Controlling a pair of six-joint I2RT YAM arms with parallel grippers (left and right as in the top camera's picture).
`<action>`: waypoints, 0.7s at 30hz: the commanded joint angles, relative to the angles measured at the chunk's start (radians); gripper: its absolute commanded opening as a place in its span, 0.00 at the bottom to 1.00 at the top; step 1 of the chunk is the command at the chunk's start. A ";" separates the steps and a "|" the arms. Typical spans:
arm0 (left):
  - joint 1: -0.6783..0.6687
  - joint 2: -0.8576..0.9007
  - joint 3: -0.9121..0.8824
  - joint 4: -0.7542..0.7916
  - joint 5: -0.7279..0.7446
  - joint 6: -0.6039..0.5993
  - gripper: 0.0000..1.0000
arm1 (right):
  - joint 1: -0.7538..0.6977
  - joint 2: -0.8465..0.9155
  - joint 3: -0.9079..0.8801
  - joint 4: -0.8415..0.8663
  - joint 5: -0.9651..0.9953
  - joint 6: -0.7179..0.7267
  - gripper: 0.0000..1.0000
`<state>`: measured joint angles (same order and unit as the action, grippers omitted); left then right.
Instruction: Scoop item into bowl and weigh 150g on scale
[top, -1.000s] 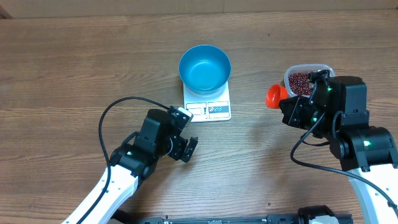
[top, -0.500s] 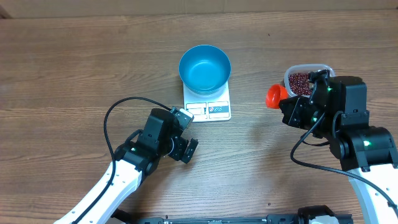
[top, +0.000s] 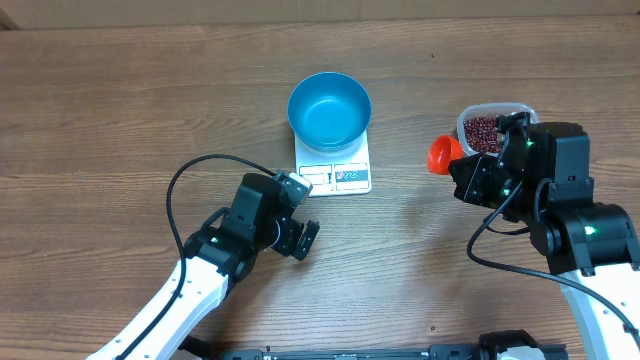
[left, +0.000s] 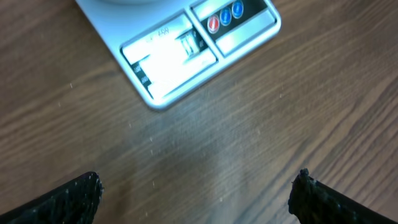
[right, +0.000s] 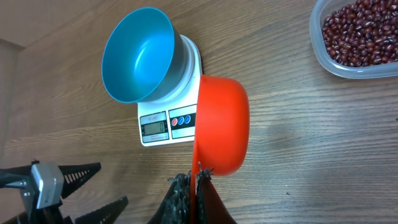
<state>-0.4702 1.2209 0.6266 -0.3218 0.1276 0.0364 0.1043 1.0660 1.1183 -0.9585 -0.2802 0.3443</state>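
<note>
Left end effector: jaws spread wide, holding nothing, low over the wooden worktop.
Right end effector: clamped tight on the handle of an orange scoop.
Scale: white, just ahead of the left end effector. Its panel carries one red and two blue dots; the display and lettering are too blurred to read.
Bowl: bright blue, seated on the scale's far end.
Beans: red-brown, heaped in a clear tub, ahead and right of the right end effector.
</note>
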 joint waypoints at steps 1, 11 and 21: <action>0.005 0.007 0.004 0.019 -0.003 0.008 1.00 | -0.006 -0.003 0.022 0.007 0.010 0.006 0.04; 0.005 0.007 0.094 -0.032 0.000 0.009 1.00 | -0.006 -0.003 0.022 0.002 0.010 0.006 0.04; 0.005 0.006 0.224 -0.204 0.000 0.009 1.00 | -0.006 -0.003 0.022 -0.001 0.010 0.006 0.04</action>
<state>-0.4702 1.2251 0.7967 -0.4931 0.1276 0.0364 0.1043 1.0660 1.1183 -0.9615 -0.2802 0.3435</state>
